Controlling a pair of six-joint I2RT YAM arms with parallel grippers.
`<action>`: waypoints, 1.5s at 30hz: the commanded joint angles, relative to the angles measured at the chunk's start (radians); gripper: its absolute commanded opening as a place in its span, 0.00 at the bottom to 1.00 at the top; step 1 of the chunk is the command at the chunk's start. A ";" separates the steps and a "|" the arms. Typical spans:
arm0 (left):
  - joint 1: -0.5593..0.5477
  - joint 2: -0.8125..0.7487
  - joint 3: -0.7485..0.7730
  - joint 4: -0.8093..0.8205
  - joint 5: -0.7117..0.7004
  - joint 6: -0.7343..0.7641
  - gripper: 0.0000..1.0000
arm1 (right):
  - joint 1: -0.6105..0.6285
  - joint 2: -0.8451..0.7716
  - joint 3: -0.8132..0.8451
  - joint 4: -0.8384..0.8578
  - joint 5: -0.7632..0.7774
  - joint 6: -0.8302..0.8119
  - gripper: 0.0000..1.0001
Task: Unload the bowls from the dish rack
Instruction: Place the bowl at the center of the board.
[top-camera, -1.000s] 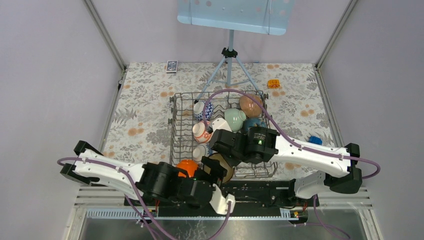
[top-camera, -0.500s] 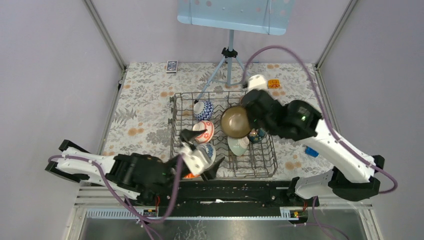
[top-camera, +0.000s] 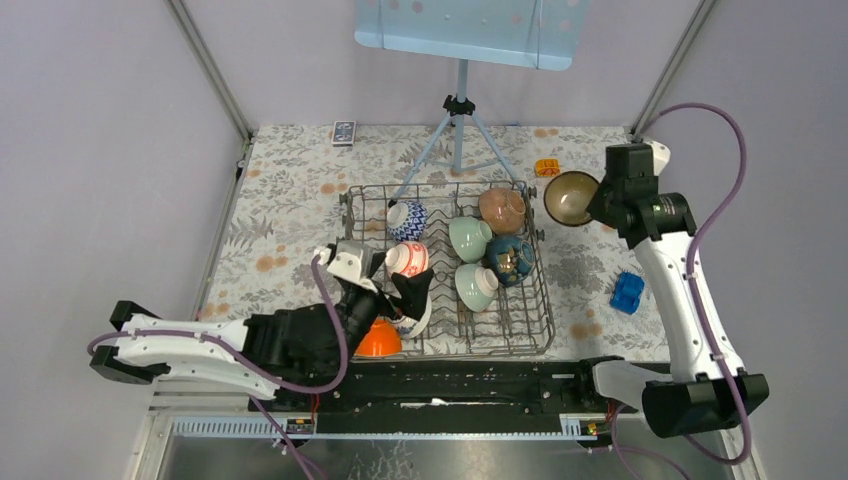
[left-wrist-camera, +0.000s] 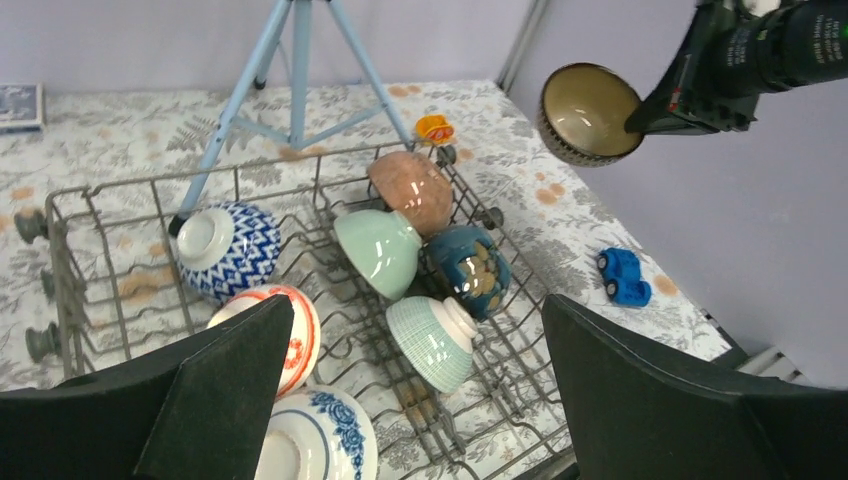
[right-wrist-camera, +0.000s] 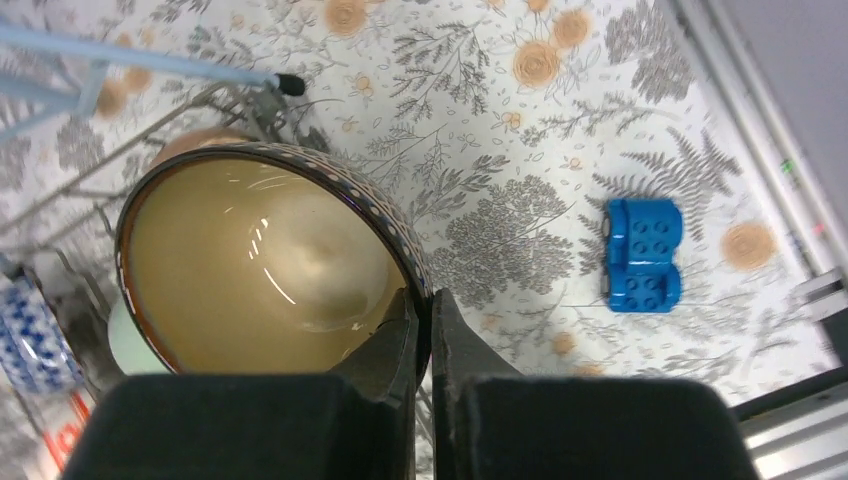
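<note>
The grey wire dish rack (top-camera: 541, 320) holds several bowls. Among them are a blue-and-white patterned one (top-camera: 407, 219), a red-and-white one (top-camera: 408, 259), a pale green one (top-camera: 468, 238) and an orange one (top-camera: 378, 339) at the front left corner. My left gripper (top-camera: 392, 290) hangs open over the rack's front left with nothing between its fingers. In the left wrist view a ribbed green bowl (left-wrist-camera: 432, 340) lies below the open left gripper (left-wrist-camera: 420, 400). My right gripper (right-wrist-camera: 424, 320) is shut on the rim of a dark brown bowl (right-wrist-camera: 260, 270), held in the air to the right of the rack's back corner (top-camera: 571, 197).
A blue-grey tripod (top-camera: 458, 140) stands with its legs at the rack's back edge. A blue toy brick (top-camera: 627, 292) lies right of the rack, below the raised right arm. A small orange object (top-camera: 546, 167) and a dark card box (top-camera: 343, 132) lie at the back.
The right arm lifted the brown bowl from above the rack's front and carried it up and to the back right. The left gripper stayed wide open and rose over the rack's front left.
</note>
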 joint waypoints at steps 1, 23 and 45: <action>0.040 0.052 0.095 -0.336 -0.018 -0.377 0.99 | -0.144 0.012 -0.083 0.255 -0.156 0.226 0.00; 0.063 0.187 0.094 -0.563 0.151 -0.725 0.99 | -0.468 0.434 -0.168 0.551 -0.267 0.381 0.00; 0.079 0.402 0.138 -0.519 0.220 -0.711 0.99 | -0.524 0.724 0.103 0.475 -0.237 0.370 0.00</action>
